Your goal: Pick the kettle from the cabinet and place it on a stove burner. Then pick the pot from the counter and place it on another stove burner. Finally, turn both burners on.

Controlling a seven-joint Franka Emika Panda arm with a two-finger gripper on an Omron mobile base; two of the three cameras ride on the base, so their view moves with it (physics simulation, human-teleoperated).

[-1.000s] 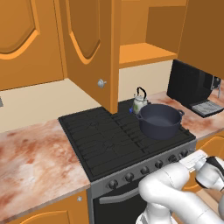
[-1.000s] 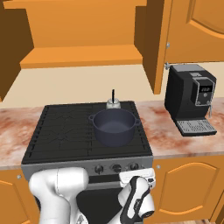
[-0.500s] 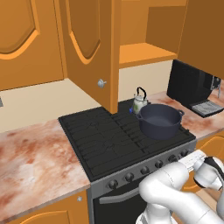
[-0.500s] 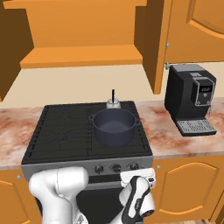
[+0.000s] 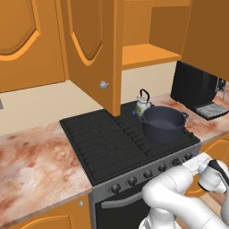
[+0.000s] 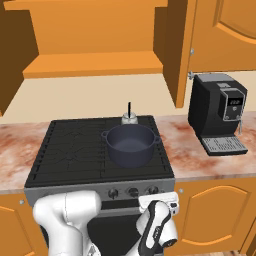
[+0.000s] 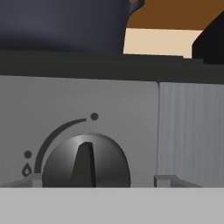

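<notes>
The small whitish kettle (image 5: pixel 142 103) (image 6: pixel 129 118) stands on the back right burner of the black cooktop (image 5: pixel 103 143) (image 6: pixel 75 150). Right in front of it, the dark navy pot (image 5: pixel 163 123) (image 6: pixel 130 145) sits on the front right burner. My gripper (image 5: pixel 193 160) (image 6: pixel 158 196) (image 7: pixel 99 181) is low at the range's front panel, at the right end of the knob row. In the hand view its fingertips (image 7: pixel 37 180) stand open on either side of a round dark knob (image 7: pixel 86 164), the right one with a clear gap to it.
The orange wall cabinet's door (image 5: pixel 91 44) hangs open over the stove's back, its shelf (image 5: pixel 143 53) (image 6: pixel 95 65) bare. A black coffee machine (image 5: pixel 197 89) (image 6: pixel 220 112) stands on the marbled counter (image 5: pixel 36 165) (image 6: pixel 200 160) right of the range.
</notes>
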